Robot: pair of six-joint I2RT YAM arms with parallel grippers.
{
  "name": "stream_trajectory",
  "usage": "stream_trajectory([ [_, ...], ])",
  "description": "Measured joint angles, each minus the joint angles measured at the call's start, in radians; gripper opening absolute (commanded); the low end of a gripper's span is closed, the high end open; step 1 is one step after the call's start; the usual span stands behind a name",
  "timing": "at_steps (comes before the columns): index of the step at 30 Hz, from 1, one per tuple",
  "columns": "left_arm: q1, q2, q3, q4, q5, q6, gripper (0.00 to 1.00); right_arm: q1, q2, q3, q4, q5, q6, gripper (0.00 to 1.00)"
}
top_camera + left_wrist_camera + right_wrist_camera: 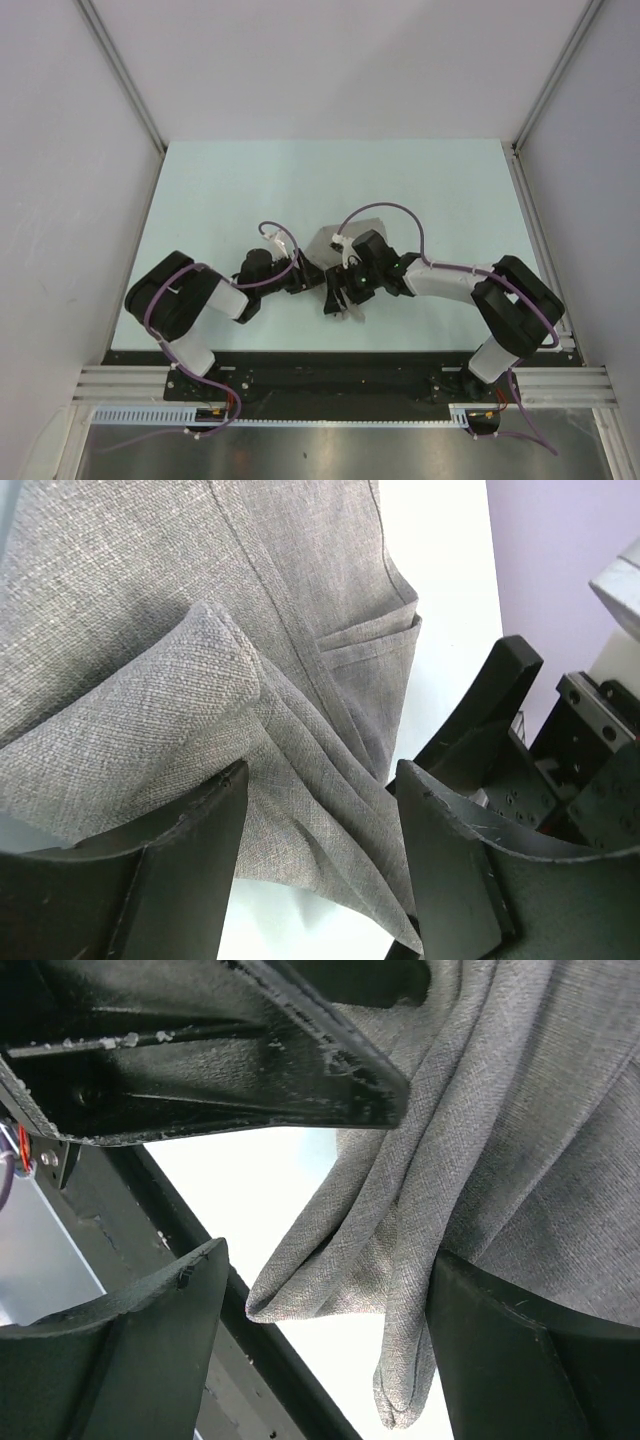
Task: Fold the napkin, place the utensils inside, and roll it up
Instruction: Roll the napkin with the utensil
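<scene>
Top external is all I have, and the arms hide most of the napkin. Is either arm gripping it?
Observer: It looks like neither is. In the left wrist view, the left gripper has its jaws apart. A loose rolled fold of the napkin lies between them, and nothing looks pinched.
Operator: Right side?
Observer: In the right wrist view, the right gripper is open too. Bunched pleats of cloth run between its jaws, with bare table showing in the gap.
Operator: Is the cloth flat?
Observer: No. It is creased into several overlapping layers, and one hemmed corner is turned over.
</scene>
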Motion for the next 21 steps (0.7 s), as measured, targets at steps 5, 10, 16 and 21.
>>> stream_trajectory([
  [5,-0.002,-0.011,0.0,-0.016,-0.013,0.001,0.67,0.037,0.011,0.006,0.003,0.038,0.001,0.81],
  [10,-0.002,-0.014,0.003,-0.026,-0.018,0.001,0.66,0.079,0.021,0.023,-0.002,0.085,0.001,0.82],
  [16,0.001,-0.019,0.002,-0.03,-0.019,-0.023,0.66,0.122,0.022,0.04,-0.005,0.131,0.0,0.83],
  [21,0.001,-0.047,0.003,-0.061,-0.035,-0.024,0.66,0.126,0.021,0.039,-0.003,0.142,0.006,0.9],
])
